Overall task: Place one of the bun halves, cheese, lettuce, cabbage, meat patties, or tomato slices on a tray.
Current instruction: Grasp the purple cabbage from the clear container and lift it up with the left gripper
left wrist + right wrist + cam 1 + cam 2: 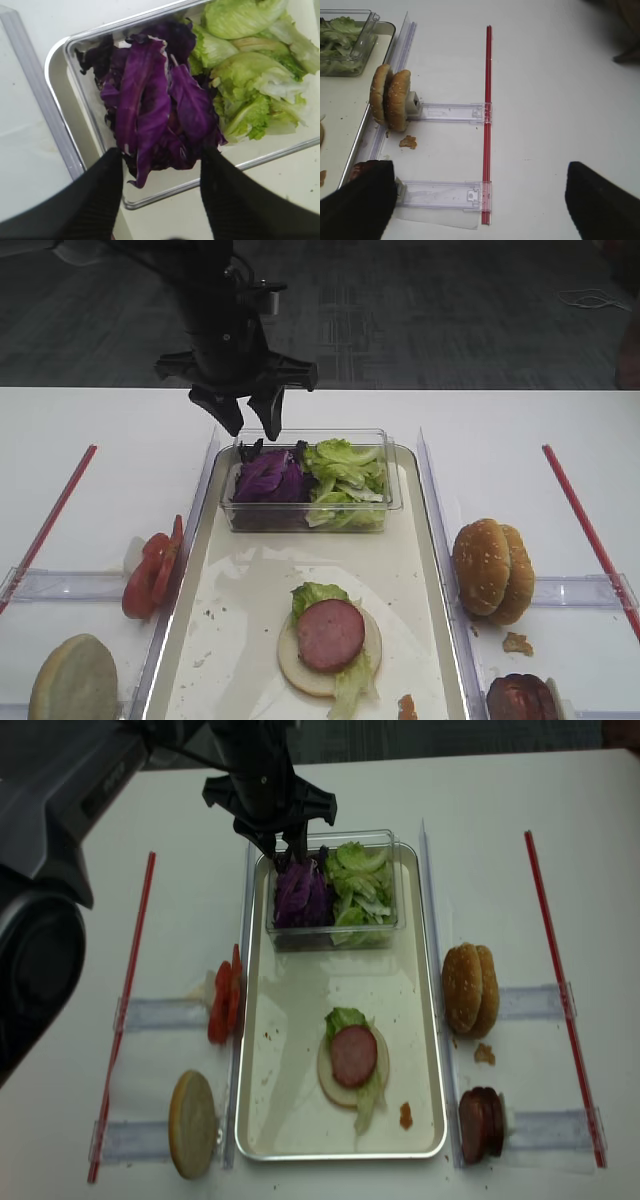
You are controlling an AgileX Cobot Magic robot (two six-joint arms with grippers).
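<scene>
cabbage (266,478) left of lettuce (345,480), in box (310,515)

This is looking like a robotics lab set up as a mock kitchen station, not a real kitchen. A plain white counter (90,420) is sitting over dark grey carpet tiles (430,310), office-style flooring. Clear plastic holders (447,112) are standing bun halves (390,100) and tomato slices (152,568) on edge in fixed slots, red strips (488,125) are marking off zones on each side, and a black robot arm (225,310) is hanging over the tray (300,1020).
</scene>
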